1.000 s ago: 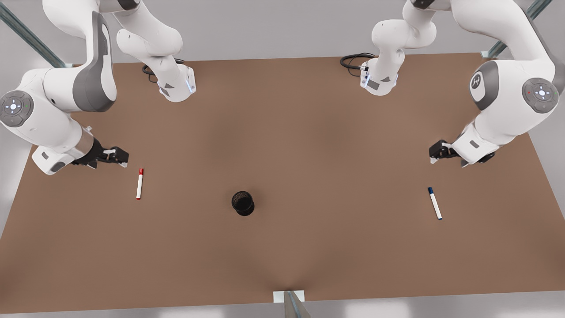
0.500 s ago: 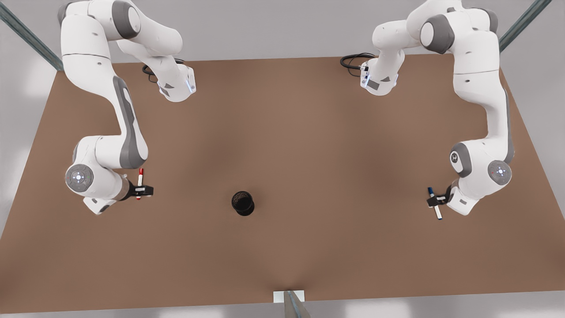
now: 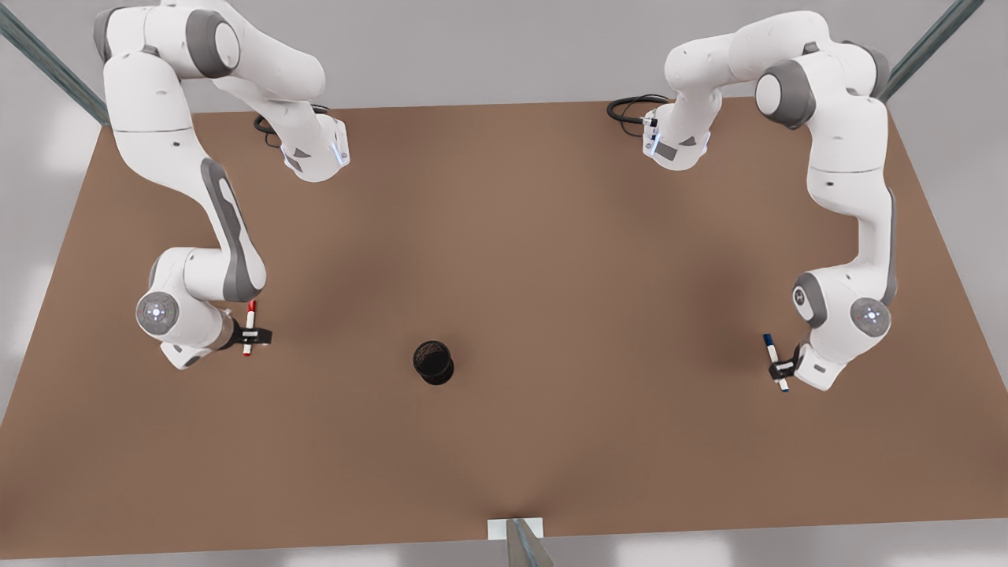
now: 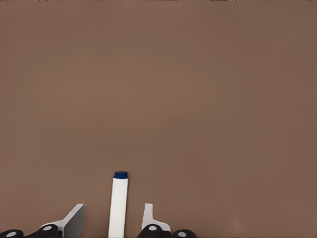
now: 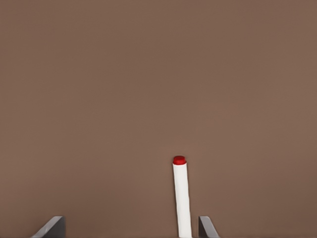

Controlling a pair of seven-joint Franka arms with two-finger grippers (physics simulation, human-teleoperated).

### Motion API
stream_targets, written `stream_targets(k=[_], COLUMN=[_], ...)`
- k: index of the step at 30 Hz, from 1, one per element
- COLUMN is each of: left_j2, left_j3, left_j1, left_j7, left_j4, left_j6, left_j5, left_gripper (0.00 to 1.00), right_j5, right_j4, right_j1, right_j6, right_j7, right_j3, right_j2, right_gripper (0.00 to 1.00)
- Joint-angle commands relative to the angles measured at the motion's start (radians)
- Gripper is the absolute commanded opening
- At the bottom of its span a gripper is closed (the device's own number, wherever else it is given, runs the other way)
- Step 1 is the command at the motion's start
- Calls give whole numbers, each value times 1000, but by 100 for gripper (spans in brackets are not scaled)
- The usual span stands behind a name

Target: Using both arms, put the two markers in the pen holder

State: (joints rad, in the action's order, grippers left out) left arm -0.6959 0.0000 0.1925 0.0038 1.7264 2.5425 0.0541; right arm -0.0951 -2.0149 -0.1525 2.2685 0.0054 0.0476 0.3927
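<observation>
The two markers lie flat on the brown tabletop (image 3: 504, 236), far apart from each other. The red marker (image 3: 249, 328) is at the front view's left, the blue marker (image 3: 775, 361) at the front view's right; both are thin, round, white barrels with a coloured cap and a coloured end.

The right tool (image 3: 253, 338) is low over the red marker (image 5: 182, 198). Its two fingers (image 5: 50, 227) stand wide on both sides of the barrel, and in the right wrist view the barrel lies closer to one finger than to the other, not touching either. The left tool (image 3: 780, 367) is low over the blue marker (image 4: 118, 204), and its fingers (image 4: 74, 220) are also spread, with a clear gap on each side of the barrel.

The pen holder (image 3: 433, 362) is a short black cylinder with a dark round mouth. It stands upright between the two markers, well apart from both, with much bare matte surface around it.

In both wrist views the lower part of each marker is cut off by the picture edge. In the front view each tool covers the middle of its marker.
</observation>
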Motion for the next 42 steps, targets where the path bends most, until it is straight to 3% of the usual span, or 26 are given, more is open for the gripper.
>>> stream_targets(k=[1,7,17,22,29,32,37,42], left_j2=[-14,-54,-76,-82,-86,-88,-83,-63], left_j3=[0,9,15,15,17,17,17,17], left_j1=[-1,-1,-2,-2,-2,-2,-7,-18], left_j7=[1,2,2,2,2,4,1,-4], left_j4=[-11,-48,-64,-64,-62,-62,-82,-113], left_j6=[27,27,27,27,27,27,22,-43], left_j5=[6,7,7,7,7,7,9,24], left_gripper=[65,63,44,42,33,31,21,21], right_j5=[0,0,-37,-46,-46,-46,-46,-46], right_j4=[-27,-68,-79,-97,-113,-111,-111,-108], right_j1=[-21,-42,-62,-62,-64,-64,-64,-64], right_j6=[126,195,215,203,217,215,215,209], right_j7=[-13,-19,-105,-104,-105,-104,-104,-101], right_j3=[0,1,1,3,3,3,3,3], right_j2=[3,49,77,81,100,100,101,100], right_gripper=[100,100,100,99,74,53,45,22])
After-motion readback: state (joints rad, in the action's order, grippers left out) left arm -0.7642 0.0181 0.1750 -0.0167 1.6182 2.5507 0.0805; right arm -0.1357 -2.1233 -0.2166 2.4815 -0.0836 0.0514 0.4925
